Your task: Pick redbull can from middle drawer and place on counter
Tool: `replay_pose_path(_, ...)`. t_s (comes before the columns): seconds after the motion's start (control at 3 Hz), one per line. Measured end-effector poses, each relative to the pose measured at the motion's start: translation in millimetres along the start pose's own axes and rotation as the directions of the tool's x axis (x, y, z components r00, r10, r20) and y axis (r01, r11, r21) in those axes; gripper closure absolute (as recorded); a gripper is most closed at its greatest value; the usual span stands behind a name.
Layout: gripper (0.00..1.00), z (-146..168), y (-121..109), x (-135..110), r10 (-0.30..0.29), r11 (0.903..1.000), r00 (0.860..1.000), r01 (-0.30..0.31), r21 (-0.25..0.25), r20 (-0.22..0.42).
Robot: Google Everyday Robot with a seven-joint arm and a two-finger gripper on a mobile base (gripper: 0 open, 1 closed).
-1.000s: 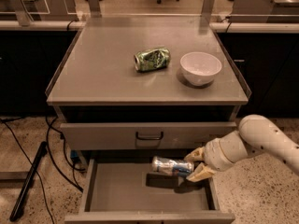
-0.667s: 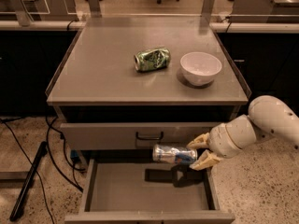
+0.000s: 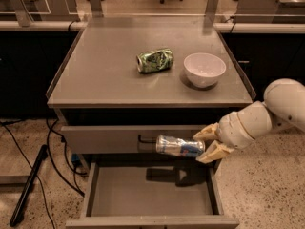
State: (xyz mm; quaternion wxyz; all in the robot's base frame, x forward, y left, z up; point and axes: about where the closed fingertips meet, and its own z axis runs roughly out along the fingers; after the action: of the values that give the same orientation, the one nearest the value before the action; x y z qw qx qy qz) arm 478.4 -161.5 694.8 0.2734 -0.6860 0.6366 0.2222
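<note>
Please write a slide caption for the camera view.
Pincer holds the redbull can sideways above the open middle drawer, not yet on the counter.

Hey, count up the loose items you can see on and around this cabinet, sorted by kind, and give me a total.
Cans: 2, the green can lying on the counter, and the redbull can held sideways in the gripper above the open middle drawer
Bowls: 1, the white bowl on the counter
Total: 3

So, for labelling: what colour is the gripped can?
Silver-blue redbull can, camera view, in pincer above middle drawer.
</note>
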Motion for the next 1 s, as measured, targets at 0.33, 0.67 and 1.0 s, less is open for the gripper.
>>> replay_pose_path(0.33,1.0,-33.3,-7.8,-27.1,-0.001,0.9999,1.0,0.001,0.012,-0.015)
replay_pose_path(0.67,1.0,-72.0,-32.6,-65.5,-0.041,0.998,0.995,0.045,0.045,-0.086)
replay_pose_path(1.0,1.0,-79.7,-57.7,-96.4,-0.085,0.9942,0.988,0.093,0.054,-0.131)
